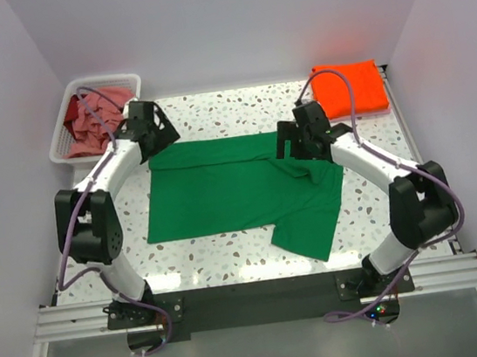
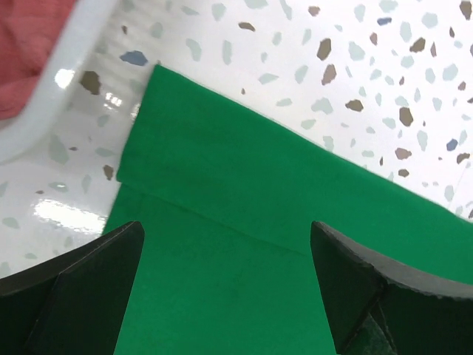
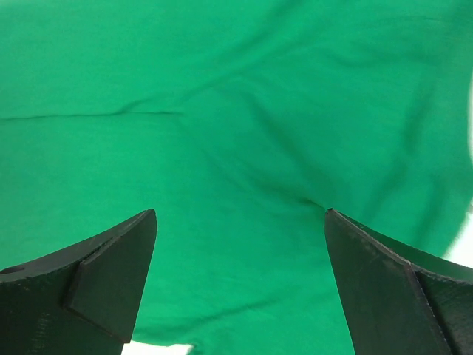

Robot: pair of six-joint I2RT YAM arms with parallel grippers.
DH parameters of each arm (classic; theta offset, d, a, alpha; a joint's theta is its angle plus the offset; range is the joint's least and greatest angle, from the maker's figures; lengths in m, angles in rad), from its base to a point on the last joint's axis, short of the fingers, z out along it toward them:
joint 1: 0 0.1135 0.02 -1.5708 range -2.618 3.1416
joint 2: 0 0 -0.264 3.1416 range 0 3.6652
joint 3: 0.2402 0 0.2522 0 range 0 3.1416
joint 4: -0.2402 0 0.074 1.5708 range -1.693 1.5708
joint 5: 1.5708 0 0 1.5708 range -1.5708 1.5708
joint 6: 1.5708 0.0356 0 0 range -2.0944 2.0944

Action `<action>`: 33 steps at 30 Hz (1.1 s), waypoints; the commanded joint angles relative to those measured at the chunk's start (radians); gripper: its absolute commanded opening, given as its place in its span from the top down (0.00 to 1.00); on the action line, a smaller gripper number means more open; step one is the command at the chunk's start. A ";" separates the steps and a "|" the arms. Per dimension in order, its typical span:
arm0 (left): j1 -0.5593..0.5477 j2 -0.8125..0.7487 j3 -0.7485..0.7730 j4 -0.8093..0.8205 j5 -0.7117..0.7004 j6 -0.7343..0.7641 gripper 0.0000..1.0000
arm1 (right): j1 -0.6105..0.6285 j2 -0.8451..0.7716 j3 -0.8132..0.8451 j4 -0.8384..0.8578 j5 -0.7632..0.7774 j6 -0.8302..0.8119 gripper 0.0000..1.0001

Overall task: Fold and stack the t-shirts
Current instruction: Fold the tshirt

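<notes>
A bright green t-shirt (image 1: 241, 196) lies spread and partly folded in the middle of the table, one flap hanging toward the front right. My left gripper (image 1: 157, 149) hovers open over its far left corner, where a folded edge of the green t-shirt (image 2: 244, 192) shows. My right gripper (image 1: 294, 146) stands open above the green t-shirt (image 3: 236, 133) at the shirt's far right part, nothing between its fingers. An orange t-shirt (image 1: 348, 87) lies folded at the back right. A pink t-shirt (image 1: 90, 119) sits crumpled in the basket.
A white slatted basket (image 1: 66, 135) stands at the back left corner, and the basket rim (image 2: 52, 103) is close to my left gripper. White walls close in the table on three sides.
</notes>
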 commanded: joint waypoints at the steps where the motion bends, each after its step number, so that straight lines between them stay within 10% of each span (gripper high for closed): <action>1: -0.001 0.057 0.035 0.060 0.060 0.042 0.00 | -0.001 0.078 0.021 0.137 -0.241 -0.043 0.01; 15: 0.003 0.267 0.113 0.062 0.071 0.075 0.00 | 0.003 0.313 0.088 0.122 -0.211 -0.089 0.10; 26: 0.018 0.264 0.078 0.063 0.040 0.084 0.00 | 0.010 0.350 0.122 0.056 -0.030 -0.110 0.74; 33: 0.020 0.269 0.078 0.066 0.040 0.088 0.00 | 0.023 0.304 0.145 0.036 -0.039 -0.115 0.97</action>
